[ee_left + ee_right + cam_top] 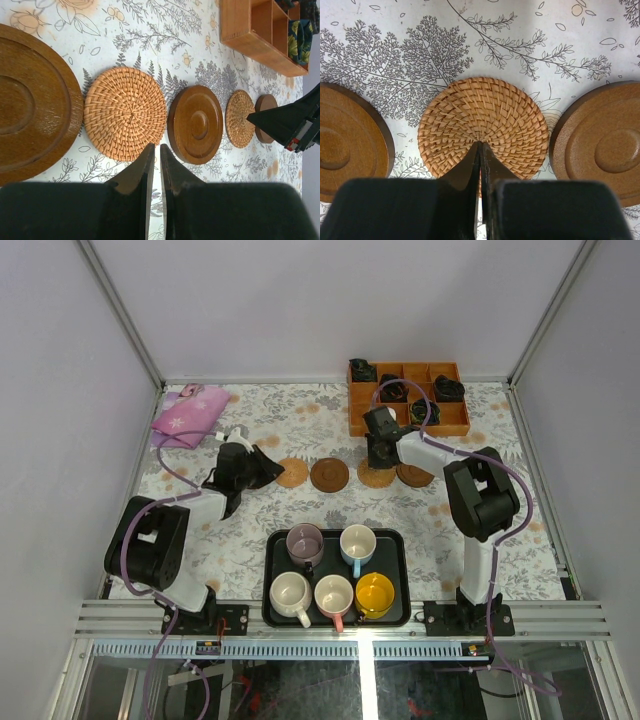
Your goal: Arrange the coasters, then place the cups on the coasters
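Tan woven coasters [482, 125], dark brown wooden coasters [195, 124], grey botanical-print white tablecloth [470, 30], black tray [392, 552]

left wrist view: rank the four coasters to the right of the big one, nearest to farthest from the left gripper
1. near woven coaster, just beyond the left gripper tips
2. middle wooden coaster, to its right
3. far woven coaster, further right
4. end wooden coaster, rightmost, partly hidden

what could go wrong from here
The right gripper, shut, is over the woven coaster; a nudge could slide it into the wood coaster close beside it. On the tray, the mauve cup sits close to the cream cup; lifting one might knock the other.
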{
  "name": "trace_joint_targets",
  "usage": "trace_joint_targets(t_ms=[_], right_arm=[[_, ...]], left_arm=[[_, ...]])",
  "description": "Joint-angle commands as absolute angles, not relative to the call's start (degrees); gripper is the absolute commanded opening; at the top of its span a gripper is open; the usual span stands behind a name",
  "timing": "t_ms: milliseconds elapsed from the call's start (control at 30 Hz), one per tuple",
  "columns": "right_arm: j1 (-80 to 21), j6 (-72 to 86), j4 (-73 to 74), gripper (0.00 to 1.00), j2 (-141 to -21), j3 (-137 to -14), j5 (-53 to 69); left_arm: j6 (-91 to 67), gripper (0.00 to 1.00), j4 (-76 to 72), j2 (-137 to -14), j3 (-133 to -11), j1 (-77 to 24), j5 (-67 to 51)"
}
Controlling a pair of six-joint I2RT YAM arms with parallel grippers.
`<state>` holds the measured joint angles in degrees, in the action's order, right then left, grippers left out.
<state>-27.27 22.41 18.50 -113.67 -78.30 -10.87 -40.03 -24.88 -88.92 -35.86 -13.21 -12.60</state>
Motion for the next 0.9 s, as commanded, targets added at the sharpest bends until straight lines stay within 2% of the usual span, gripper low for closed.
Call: trace_joint_targets(t_ms=[0,533,867], right_arm=[[-27.52,23.63,17.59,0.0,-115.34,-77.91,-10.99],[-27.61,25.9,18.52,0.0,-112.37,-71.29,-7.46],[-29.75,26.23,19.51,0.0,-111.92,-72.03,-7.58]], left_arm=[[-38.5,0.07,-28.57,-90.07,-35.86,-14.01,-13.81],[-39.0,0.07,-28.33,-87.15,-33.25,-14.24,-13.54],[-39.3,0.07,-27.64,-85.14,-32.0,-14.24,-12.99]])
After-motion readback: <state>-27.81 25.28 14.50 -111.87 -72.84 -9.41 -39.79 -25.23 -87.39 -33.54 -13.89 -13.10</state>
